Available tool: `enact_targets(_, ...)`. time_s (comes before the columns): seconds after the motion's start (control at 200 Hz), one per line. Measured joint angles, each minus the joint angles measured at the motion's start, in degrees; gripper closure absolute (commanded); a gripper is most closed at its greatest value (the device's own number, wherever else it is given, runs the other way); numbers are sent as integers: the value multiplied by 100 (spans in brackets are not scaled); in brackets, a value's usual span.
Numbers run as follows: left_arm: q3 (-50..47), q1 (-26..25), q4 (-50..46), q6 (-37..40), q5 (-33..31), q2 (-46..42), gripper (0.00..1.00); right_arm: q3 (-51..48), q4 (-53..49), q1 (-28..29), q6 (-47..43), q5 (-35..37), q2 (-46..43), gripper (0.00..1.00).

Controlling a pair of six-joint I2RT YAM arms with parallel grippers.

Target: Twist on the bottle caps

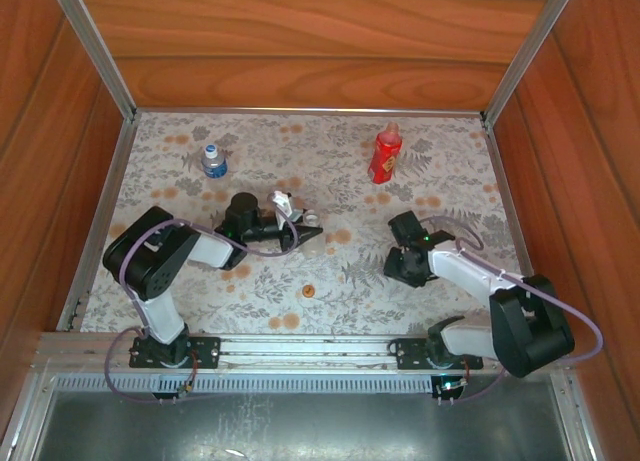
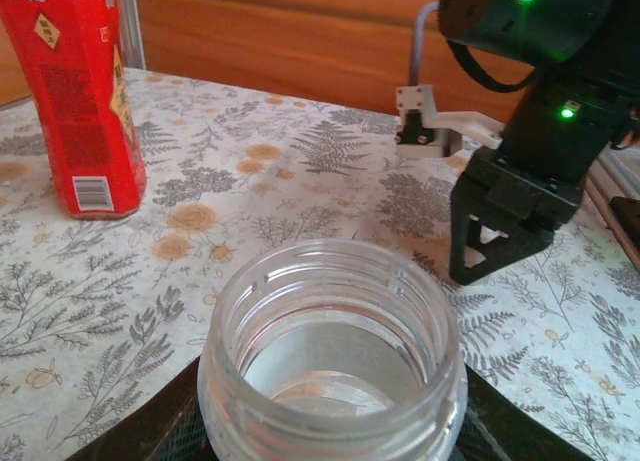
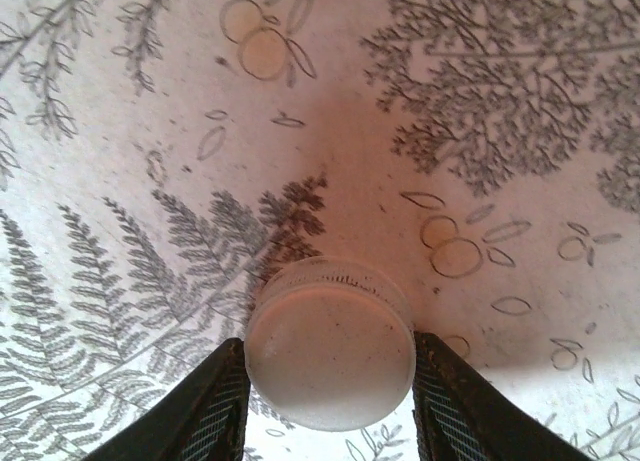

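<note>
Two grips noted. Left gripper (image 2: 330, 436) is clamped tight round the clear bottle (image 2: 330, 321), open mouth facing outward between its jaws, presumably presented for capping. Right gripper (image 3: 328, 421): jaws partly open, pressing both sides of the white cap (image 3: 330, 346) lying on the table (image 3: 480, 101), evidently to fetch it.

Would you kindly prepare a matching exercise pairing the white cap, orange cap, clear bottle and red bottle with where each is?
1. white cap
2. orange cap
3. clear bottle
4. red bottle

A. standing toward the far right of the table
B. open-mouthed in the left end effector
C. lying loose, near the table's front edge
D. in the grip of the right end effector

Pairs: 1-D, 2-C, 3-B, 4-A
</note>
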Motion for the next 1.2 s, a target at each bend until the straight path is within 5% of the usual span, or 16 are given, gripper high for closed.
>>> enact_targets(0.54,-417,-380,-334,234,-516,-542,53,1637,192,9,-1362,-492,1810,54)
enact_targets(0.62,-402,-400,-352,264,-599,-540,53,1827,205,9,-1550,-494,1943,46)
enact_targets(0.799,-382,-452,-507,387,-778,-468,35,1921,267,11,-1930,-538,1788,21)
enact_targets(1.199,-367,-455,-682,732,-1360,-455,0,1110,719,13,-2363,-446,573,19)
